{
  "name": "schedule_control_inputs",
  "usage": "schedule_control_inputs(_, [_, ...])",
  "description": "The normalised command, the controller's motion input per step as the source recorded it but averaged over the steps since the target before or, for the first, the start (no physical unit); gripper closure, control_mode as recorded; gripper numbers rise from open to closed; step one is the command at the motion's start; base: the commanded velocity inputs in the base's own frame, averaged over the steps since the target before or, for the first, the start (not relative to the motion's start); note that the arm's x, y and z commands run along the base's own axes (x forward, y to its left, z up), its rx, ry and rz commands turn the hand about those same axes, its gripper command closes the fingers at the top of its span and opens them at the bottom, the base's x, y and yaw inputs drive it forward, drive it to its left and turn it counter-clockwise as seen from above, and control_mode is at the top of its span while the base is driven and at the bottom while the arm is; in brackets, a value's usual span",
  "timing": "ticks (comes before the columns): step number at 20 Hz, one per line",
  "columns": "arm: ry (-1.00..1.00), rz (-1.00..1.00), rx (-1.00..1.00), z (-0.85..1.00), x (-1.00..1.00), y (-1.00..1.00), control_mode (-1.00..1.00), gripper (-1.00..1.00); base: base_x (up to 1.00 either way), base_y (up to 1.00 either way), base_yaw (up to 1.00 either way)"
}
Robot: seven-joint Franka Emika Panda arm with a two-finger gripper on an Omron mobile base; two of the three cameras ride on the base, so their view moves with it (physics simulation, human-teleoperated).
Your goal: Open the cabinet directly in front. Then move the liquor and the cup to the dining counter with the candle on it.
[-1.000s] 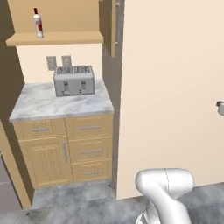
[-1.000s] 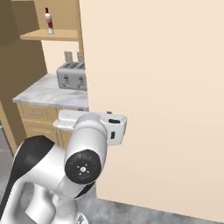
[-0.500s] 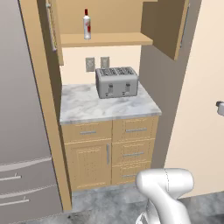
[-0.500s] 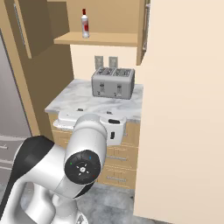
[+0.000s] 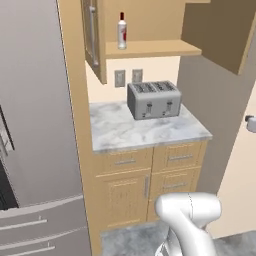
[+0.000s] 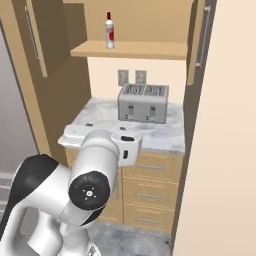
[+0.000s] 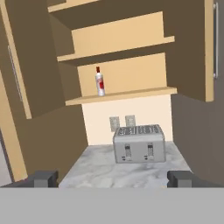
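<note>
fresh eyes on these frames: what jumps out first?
The cabinet hangs with both doors swung wide, and the liquor stands alone toward the left of its lowest shelf. Directly below, a silver toaster sits on the short marble counter, in front of two wall outlets. The gripper is open and holds nothing, facing the toaster from well back.

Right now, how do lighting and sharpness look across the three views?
Left base view: flat, even rendered light, no glare, the liquor crisp. Right base view: the cabinet doors throw no visible shade on the wall beside the toaster. Hand view: the door insides look dark brown in shade; the claw tips read as plain dark blocks.
</note>
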Motion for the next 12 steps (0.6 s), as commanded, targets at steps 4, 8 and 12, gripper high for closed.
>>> schedule_control_inputs(4, [0.00, 0.00, 0.00, 0.00, 0.00, 0.00, 1.00, -1.00, 1.00, 0.04, -0.05])
schedule_control_inputs(8, [0.00, 0.00, 0.00, 0.00, 0.00, 0.00, 1.00, -1.00, 1.00, 0.29, -0.07])
schedule_control_inputs(12, [0.00, 0.00, 0.00, 0.00, 0.00, 0.00, 1.00, -1.00, 0.74, 0.39, 0.00])
